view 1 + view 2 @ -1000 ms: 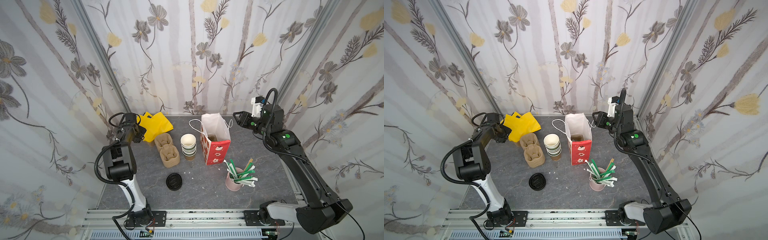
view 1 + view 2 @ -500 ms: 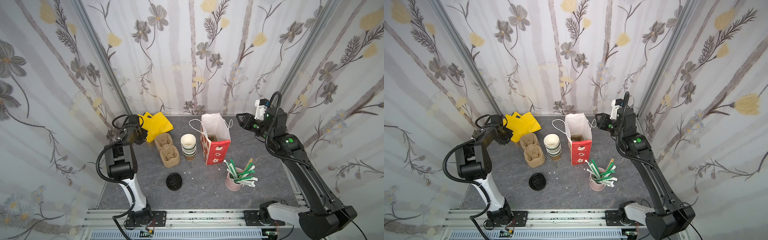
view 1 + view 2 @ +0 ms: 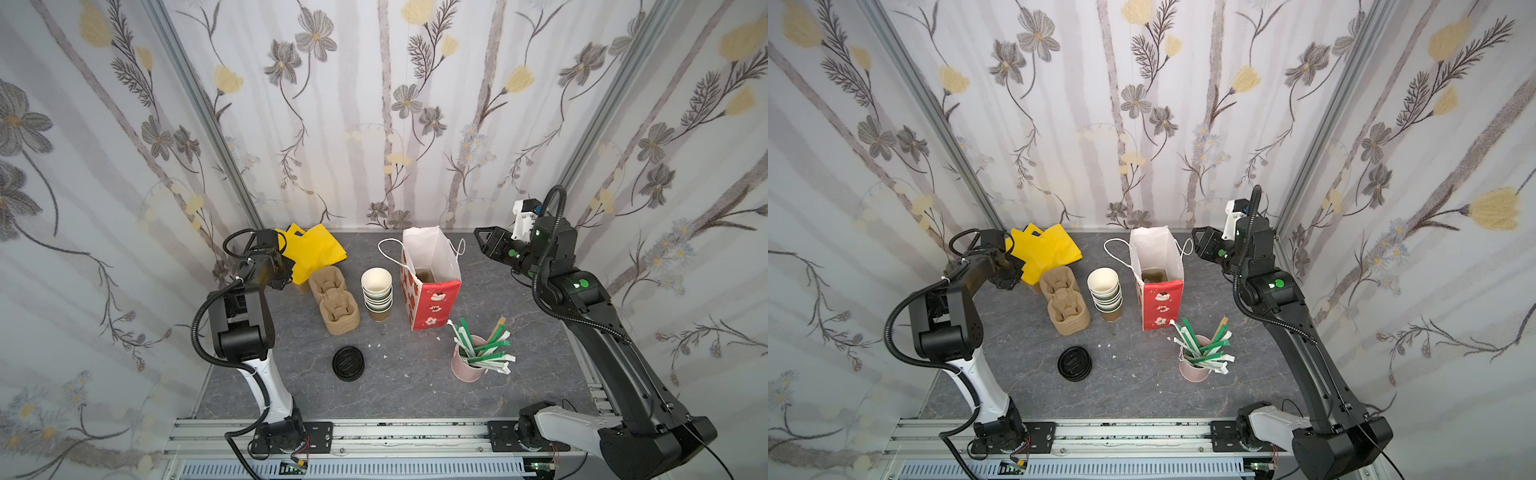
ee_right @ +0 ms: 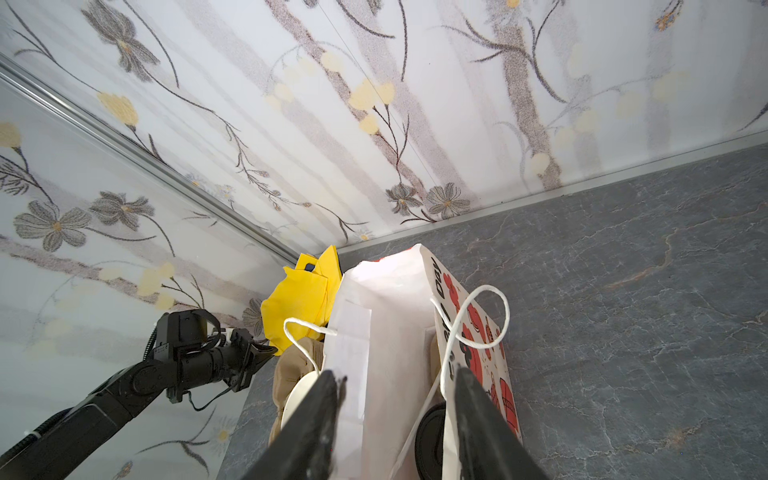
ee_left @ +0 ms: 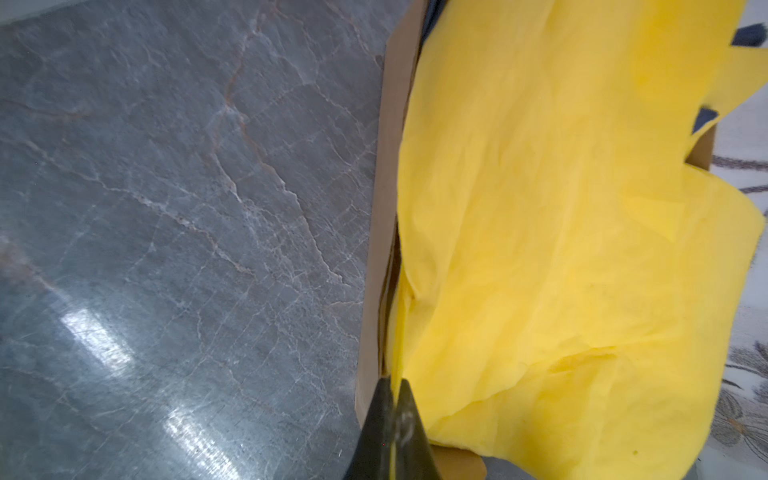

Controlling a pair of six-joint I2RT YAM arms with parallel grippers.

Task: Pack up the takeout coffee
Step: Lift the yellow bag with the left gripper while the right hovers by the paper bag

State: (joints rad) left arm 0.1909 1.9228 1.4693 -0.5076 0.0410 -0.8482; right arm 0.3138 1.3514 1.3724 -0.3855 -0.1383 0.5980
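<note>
Surface: grey marbled table (image 3: 415, 386).
Left gripper (image 5: 392, 386): jaws closed, pinching the edge of the yellow paper (image 5: 561, 249), far left.
Right gripper (image 4: 395, 378): jaws half open, empty, just right of the bag (image 3: 432, 299).

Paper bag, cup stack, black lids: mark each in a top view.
paper bag (image 3: 433, 304), in a top view, red front.
cup stack (image 3: 376, 281), in a top view, top cup's inside.
black lids (image 3: 349, 363), in a top view, uppermost lid.
</note>
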